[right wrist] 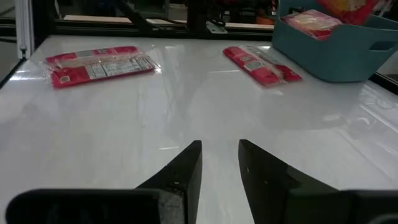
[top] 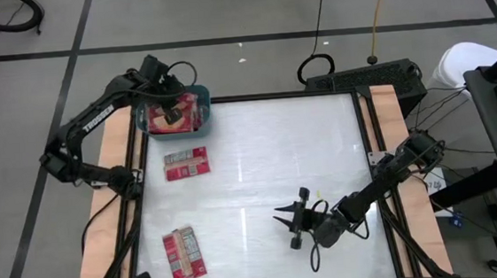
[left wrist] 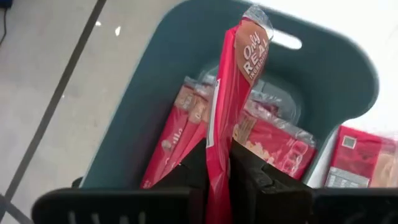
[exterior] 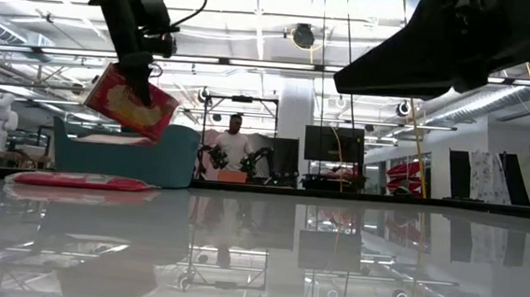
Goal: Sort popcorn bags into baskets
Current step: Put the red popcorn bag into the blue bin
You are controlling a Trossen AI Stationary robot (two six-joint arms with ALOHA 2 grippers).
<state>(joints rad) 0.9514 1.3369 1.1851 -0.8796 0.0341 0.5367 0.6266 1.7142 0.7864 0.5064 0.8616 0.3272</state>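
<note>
Popcorn bag (left wrist: 219,124) hangs on edge from the left gripper (left wrist: 217,174), right over the blue basket (top: 204,116) at the far left corner of the table (top: 261,182). The two fingers are squeezed tight on the bag's thin side. I think the bag is light, flat and a bit floppy, with a shiny, slippery wrapper. Pinching an edge looks like the best way to hold it. More red bags (left wrist: 273,140) already lie in the basket.

Two bags wait on the table: one (top: 186,163) just beside the basket and one (top: 184,255) near the front left corner. The right gripper (top: 283,218) hovers above the table by the front edge, fingers a little apart, holding nothing.

The tabletop is white, smooth and shiny, so flat bags may slide. Behind it is a big workshop, and a person (exterior: 234,148) stands far back.
</note>
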